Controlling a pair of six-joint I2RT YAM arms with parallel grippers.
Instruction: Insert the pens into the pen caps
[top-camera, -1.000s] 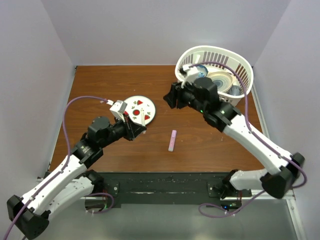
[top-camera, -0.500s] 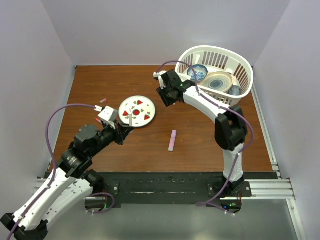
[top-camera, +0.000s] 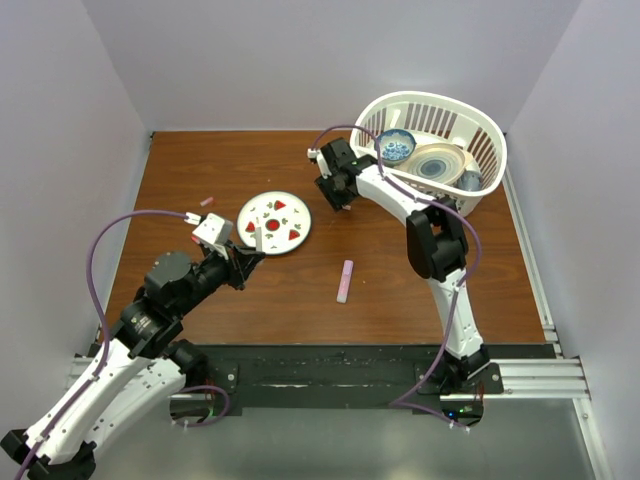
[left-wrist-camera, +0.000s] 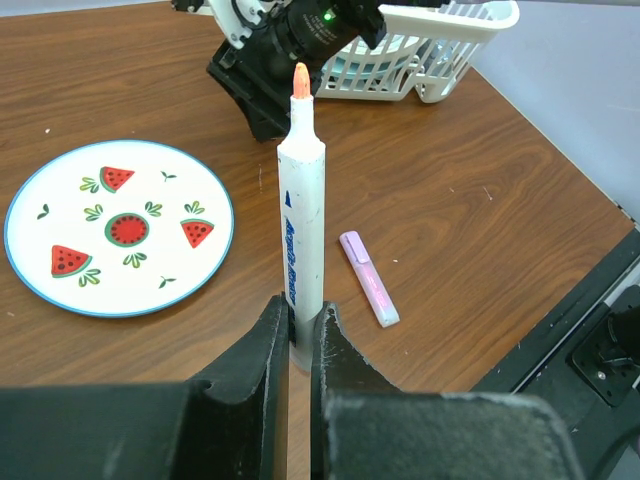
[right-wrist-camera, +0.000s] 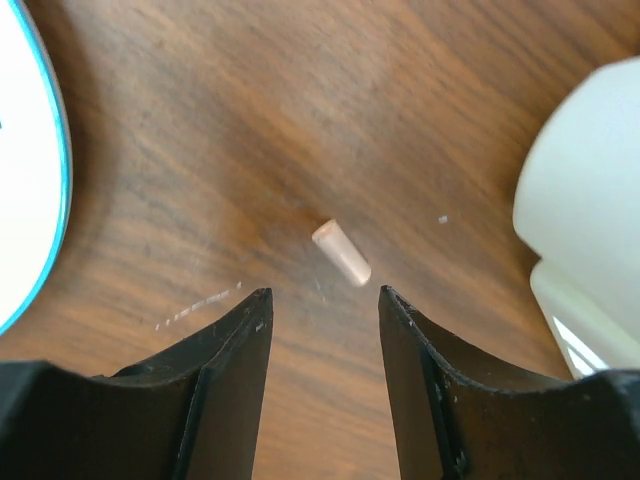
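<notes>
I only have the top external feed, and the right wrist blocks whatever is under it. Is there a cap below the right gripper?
Observer: Yes. The right wrist view shows a pale pink cap lying on its side on the table, just ahead of the right gripper. The gripper's fingers are open and not touching it.
Operator: And on the other side, is the tip bare?
Observer: Bare. The left wrist view shows the left gripper shut on a white marker. Its orange tip is uncapped and points away from the fingers.
</notes>
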